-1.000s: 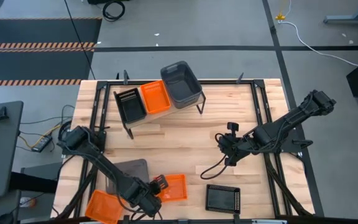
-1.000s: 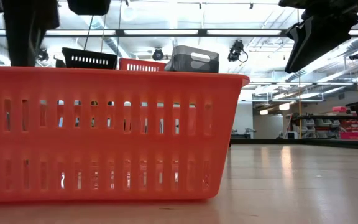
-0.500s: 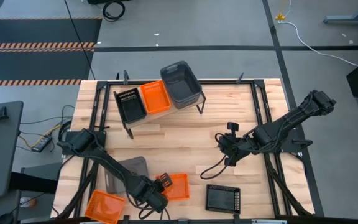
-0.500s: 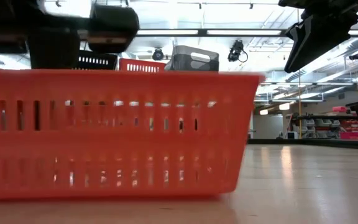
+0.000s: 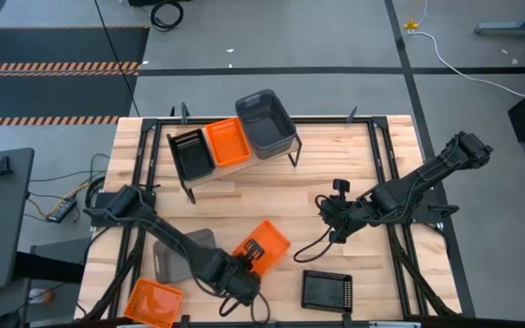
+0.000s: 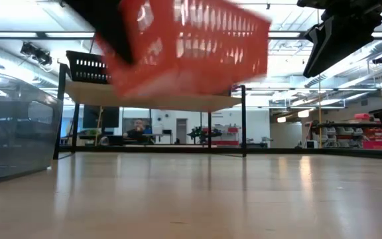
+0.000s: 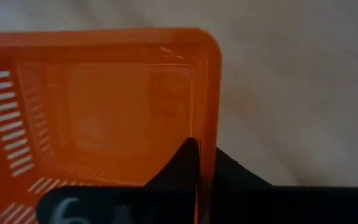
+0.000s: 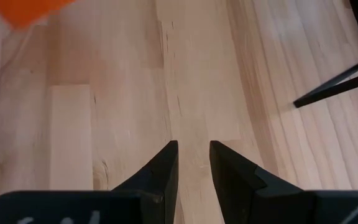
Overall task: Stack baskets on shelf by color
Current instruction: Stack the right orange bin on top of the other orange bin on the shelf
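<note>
- Left end effector is at the near middle of the desk; its fingers are clamped on the wall of an orange basket, with one finger inside the rim; the low view shows that basket lifted clear of the desk and tilted.
- Right end effector hangs over the right-centre of the desk, carrying nothing; its fingers stand a little apart over bare wood.
- The shelf stands at the far side, carrying a black basket, an orange one beside it and a dark-grey bin.
- Near the front edge lie a second orange basket, a grey bin and a black basket.
</note>
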Tool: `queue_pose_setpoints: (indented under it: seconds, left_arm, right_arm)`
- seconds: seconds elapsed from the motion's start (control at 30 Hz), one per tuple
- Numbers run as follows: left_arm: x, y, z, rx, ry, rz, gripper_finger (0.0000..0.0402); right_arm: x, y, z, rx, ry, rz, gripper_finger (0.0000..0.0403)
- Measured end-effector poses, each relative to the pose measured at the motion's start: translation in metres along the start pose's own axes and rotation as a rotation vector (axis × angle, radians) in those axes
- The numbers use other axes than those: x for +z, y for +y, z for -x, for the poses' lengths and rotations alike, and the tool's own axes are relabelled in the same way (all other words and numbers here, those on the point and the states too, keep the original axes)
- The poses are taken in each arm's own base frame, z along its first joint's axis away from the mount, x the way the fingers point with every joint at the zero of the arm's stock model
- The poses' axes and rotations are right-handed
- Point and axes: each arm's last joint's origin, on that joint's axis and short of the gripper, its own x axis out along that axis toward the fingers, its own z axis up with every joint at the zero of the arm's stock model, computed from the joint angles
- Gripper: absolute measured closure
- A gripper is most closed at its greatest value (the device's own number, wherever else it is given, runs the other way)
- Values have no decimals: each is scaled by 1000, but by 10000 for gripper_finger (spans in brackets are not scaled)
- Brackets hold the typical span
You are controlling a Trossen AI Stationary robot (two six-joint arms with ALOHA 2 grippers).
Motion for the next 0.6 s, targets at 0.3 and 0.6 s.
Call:
queue_pose_setpoints:
  seconds: [0.3, 0.6]
  left_arm:
    - [-13, 70, 64, 168, 150, 307, 396]
    - [-51, 128, 83, 211, 248, 595, 396]
  right_arm:
    - [0, 0, 0, 0, 0, 0, 304]
    - [0, 0, 0, -1, 0, 0, 304]
